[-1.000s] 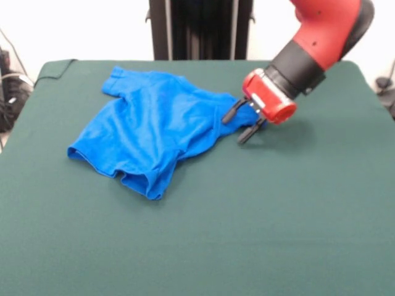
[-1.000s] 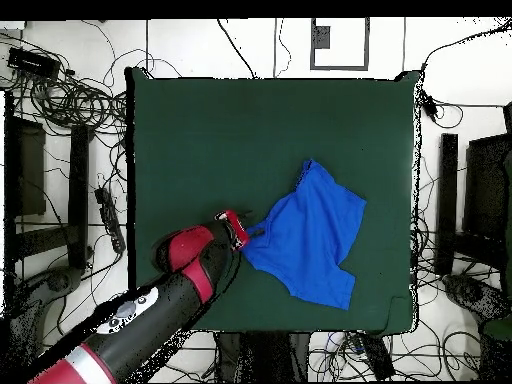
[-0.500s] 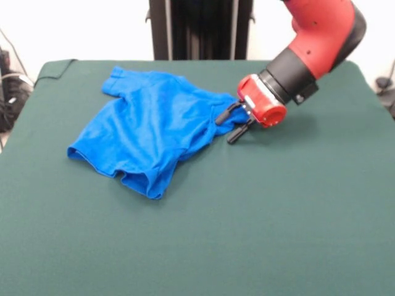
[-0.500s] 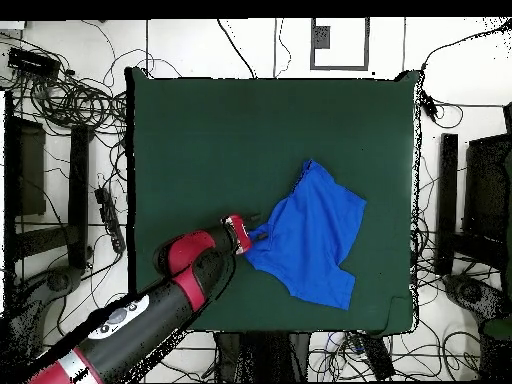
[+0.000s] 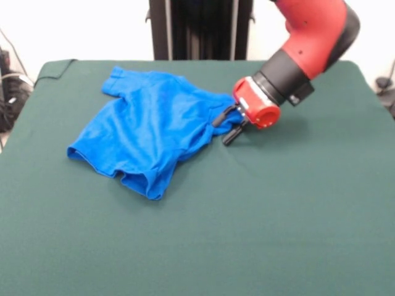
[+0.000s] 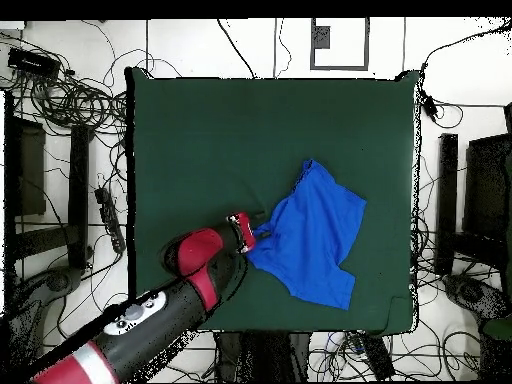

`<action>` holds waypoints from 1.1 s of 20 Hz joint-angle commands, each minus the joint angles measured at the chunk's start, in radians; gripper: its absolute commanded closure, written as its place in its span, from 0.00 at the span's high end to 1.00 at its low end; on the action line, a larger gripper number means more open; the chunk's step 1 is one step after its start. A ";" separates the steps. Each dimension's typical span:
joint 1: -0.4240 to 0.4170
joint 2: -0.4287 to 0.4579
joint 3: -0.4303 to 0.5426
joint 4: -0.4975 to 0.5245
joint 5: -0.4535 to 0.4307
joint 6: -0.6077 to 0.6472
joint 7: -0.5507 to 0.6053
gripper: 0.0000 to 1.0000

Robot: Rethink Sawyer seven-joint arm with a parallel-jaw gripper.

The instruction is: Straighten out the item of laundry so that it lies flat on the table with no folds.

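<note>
The blue T-shirt (image 5: pixel 148 129) lies crumpled on the green table (image 5: pixel 278 216), left of centre, with folds along its near hem and right side. My gripper (image 5: pixel 223 126) is low at the shirt's right edge. It is open, with one finger on the cloth and one beside it, and a bit of blue cloth between them. In the overhead view the gripper (image 6: pixel 262 235) touches the left corner of the shirt (image 6: pixel 312 235) on the table (image 6: pixel 220 140).
The black pedestal (image 5: pixel 200 28) stands behind the table's far edge. Cables (image 6: pixel 70 100) and dark stands lie around the table in the overhead view. The table cloth is turned up at the far left corner (image 5: pixel 55 66).
My gripper has moved left in the front view, further in over the shirt's right end. The shirt has barely shifted.
</note>
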 commanded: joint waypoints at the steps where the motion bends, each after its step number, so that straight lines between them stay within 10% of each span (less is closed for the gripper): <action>1: -0.387 -0.193 0.641 0.124 -0.159 -0.333 0.046 1.00; 6: -0.770 -0.274 1.022 0.202 -0.525 -0.404 -0.057 1.00; 10: -0.903 -0.258 1.159 0.202 -0.654 -0.348 -0.077 1.00; 22: -0.873 -0.224 1.179 0.117 -0.730 -0.215 -0.006 1.00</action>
